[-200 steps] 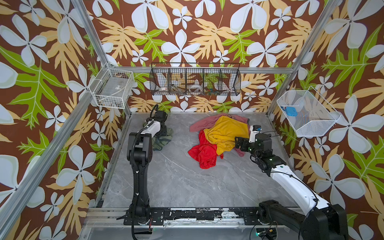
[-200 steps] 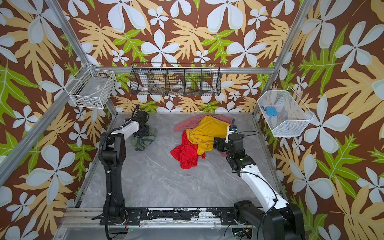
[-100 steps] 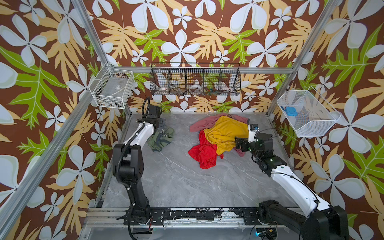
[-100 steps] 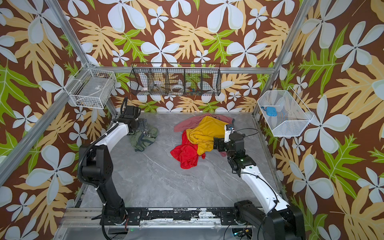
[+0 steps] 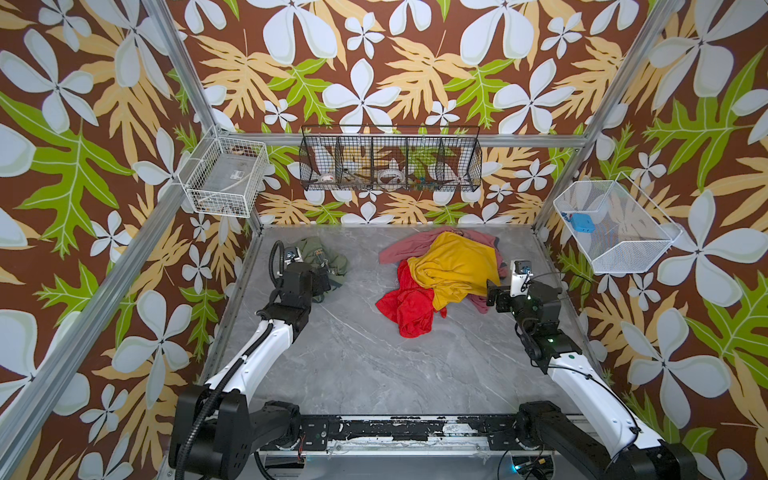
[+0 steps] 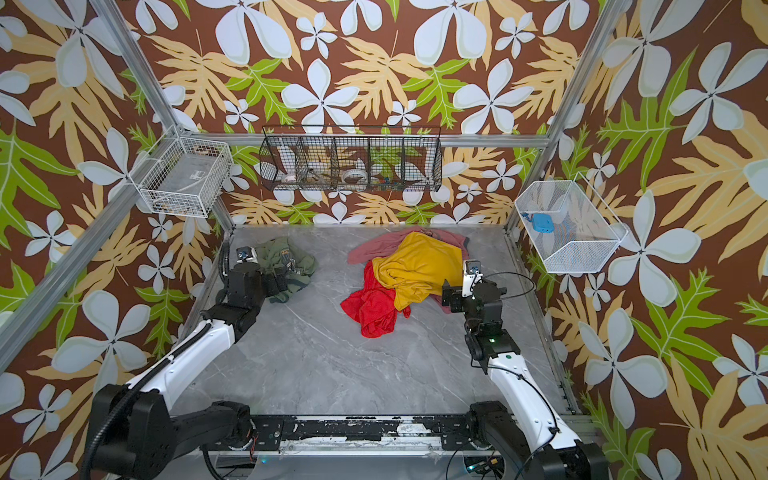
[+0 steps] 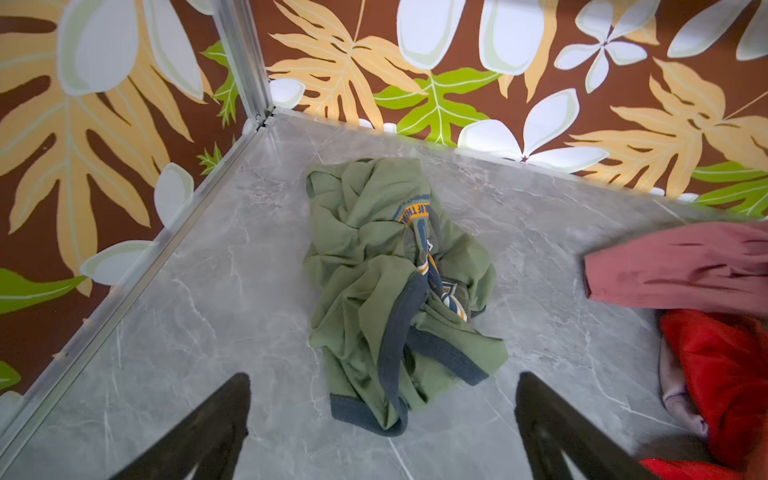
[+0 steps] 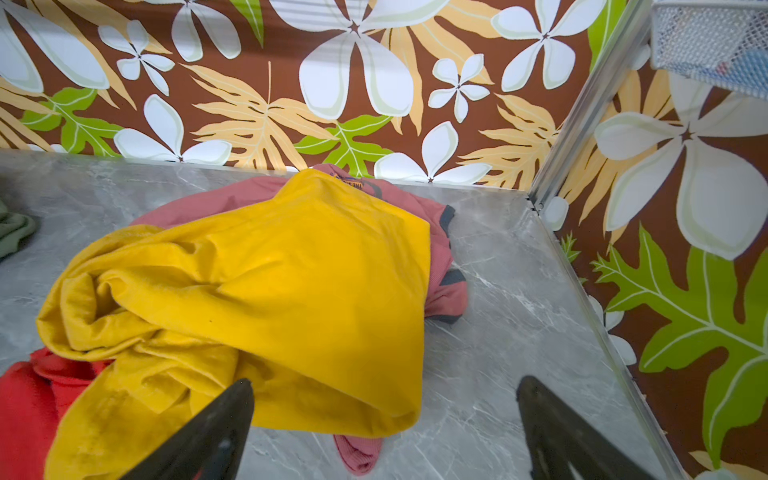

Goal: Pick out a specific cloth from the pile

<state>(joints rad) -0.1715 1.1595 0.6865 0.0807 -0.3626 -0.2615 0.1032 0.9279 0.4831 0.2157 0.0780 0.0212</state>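
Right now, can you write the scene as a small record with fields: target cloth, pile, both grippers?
target cloth: olive-green cloth, crumpled alone on table, apart from pile
pile: yellow cloth over red cloth and pink cloth
left gripper: open, empty, near the olive-green cloth
right gripper: open, empty, at pile edge

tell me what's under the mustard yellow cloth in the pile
The yellow cloth lies over a pink cloth, showing at its far and right edges, and a red cloth at its near left. Anything deeper is covered.

Partial print "OF TH…" on the cloth [image 7: 386, 282]
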